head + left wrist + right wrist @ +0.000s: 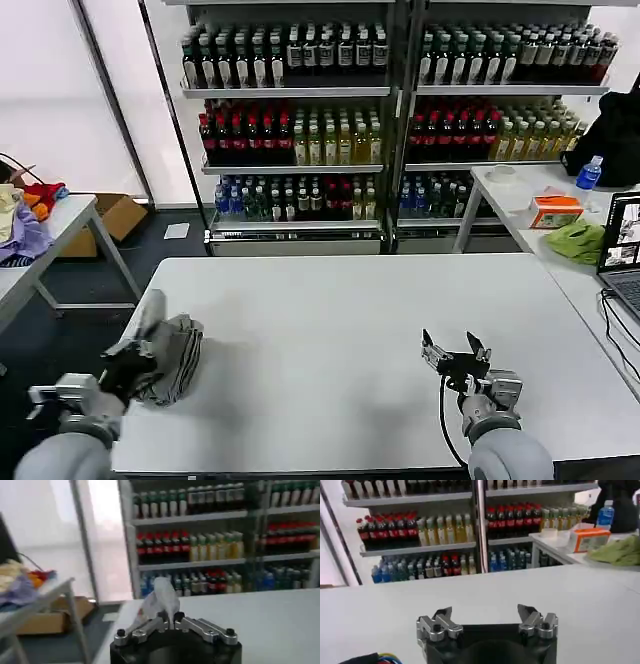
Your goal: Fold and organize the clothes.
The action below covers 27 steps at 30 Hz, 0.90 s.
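The left claw (140, 362) is gripping the grey T-shirt (172, 355) at the near-left corner of the white worktop (340, 330) — its fingers are pinched shut on a bunch of the fabric, which in the left wrist view is rising as a pale peak (159, 597) just beyond the closed fingertips. The garment is sitting as a compact, rumpled bundle close to the worktop's left edge, part of it resting on the surface and part lifted by the grip. Judging by that, it is being gathered or set to one side rather than spread out for a fold; no clean fold lines are showing.

The right claw (455, 357) is hovering over bare worktop on the near-right side, well apart from the shirt, its fingers spread wide and holding nothing — in the right wrist view (487, 619) the two fingers are standing far apart. It is probably waiting while the left arm is working alone. The chest logo is hidden in the folds.
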Available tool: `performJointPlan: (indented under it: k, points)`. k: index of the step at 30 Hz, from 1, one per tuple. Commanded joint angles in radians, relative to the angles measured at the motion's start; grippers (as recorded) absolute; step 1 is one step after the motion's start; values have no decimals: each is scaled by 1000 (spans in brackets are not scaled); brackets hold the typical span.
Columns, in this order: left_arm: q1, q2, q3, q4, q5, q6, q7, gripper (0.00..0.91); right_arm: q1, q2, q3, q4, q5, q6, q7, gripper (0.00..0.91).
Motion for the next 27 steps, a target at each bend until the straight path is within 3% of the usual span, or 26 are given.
performJointPlan:
  k: [1, 6, 16, 17, 18, 22, 27]
  points:
    - [-180, -253, 576, 111, 149, 20, -48, 10, -57, 33, 20, 7, -60, -1, -1, 907]
    - [-251, -309, 625, 210, 145, 18, -57, 0, -91, 48, 33, 24, -89, -2, -2, 907]
    - [-258, -336, 638, 180, 24, 64, -75, 30, -81, 53, 13, 2, -105, -2, -2, 907]
    - [-255, -339, 642, 178, 11, 62, -70, 353, -76, 54, 6, -3, -107, -2, -2, 907]
    - [-253, -343, 640, 182, -2, 62, -67, 907, -72, 54, -1, -7, -107, -2, -2, 907]
    - [-254, -346, 612, 178, -23, 27, -53, 907, -47, 54, -26, -13, -65, -19, 5, 907]
    - [-251, -323, 568, 98, -123, 9, -55, 907, 14, 32, -56, -33, 110, -25, 34, 907]
